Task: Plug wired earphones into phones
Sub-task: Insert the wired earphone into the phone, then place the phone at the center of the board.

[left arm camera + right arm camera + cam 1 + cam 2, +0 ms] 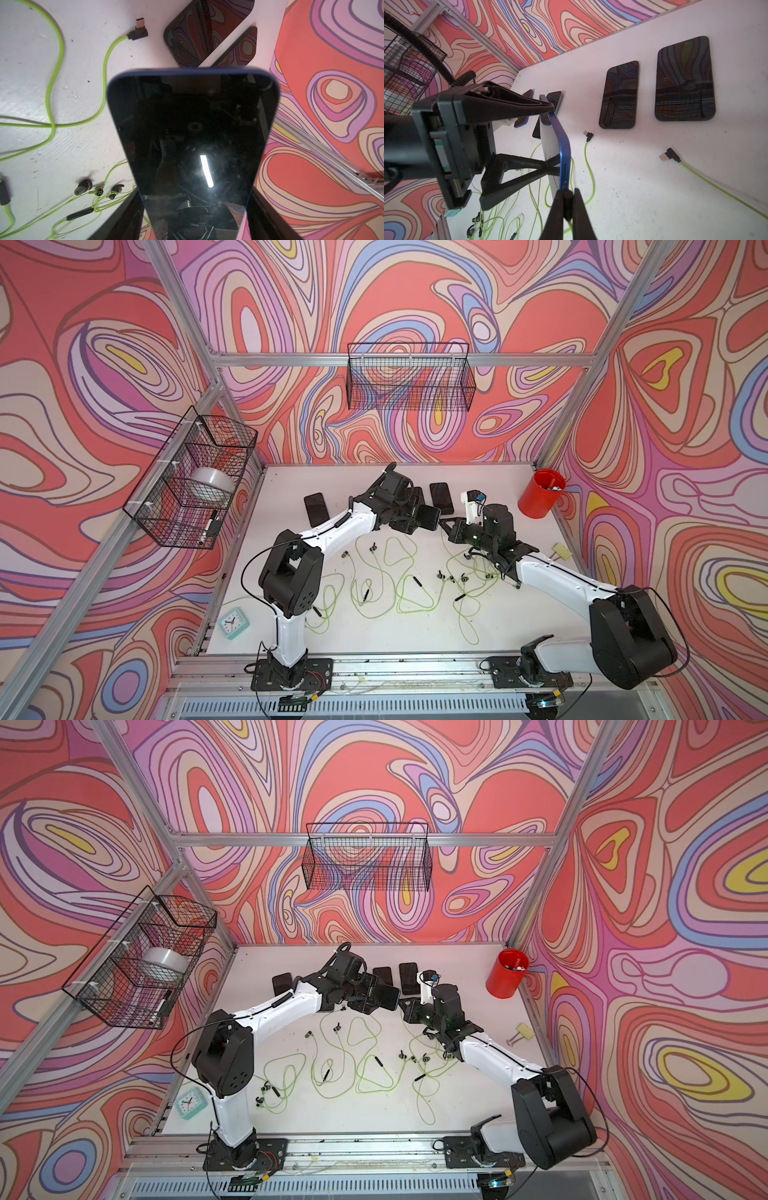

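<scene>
The right claw (568, 193) is pinched shut on a small dark plug (568, 204), and its green cable (571, 226) hangs back under the fingers. At the claw's tips is the blue bottom edge of a phone (563, 149), with the plug against it beside the row of speaker holes. The tips hide the port, so I cannot tell whether the plug is seated. Gripping so near the plug's end likely keeps the short stub stiff for the push.

Across from it, the left claw (550, 135) clamps the phone by its two long sides. The phone is raised off the table (654, 197) with its port end facing the right claw, which I judge to be a brace against that push.

Just past the phone, two loose plugs (588, 136) lie on the table. Farther out, the other phones (619, 94) lie flat, screens up, and neither of the nearer two shows a cable in it. More lie beyond the left claw.
</scene>
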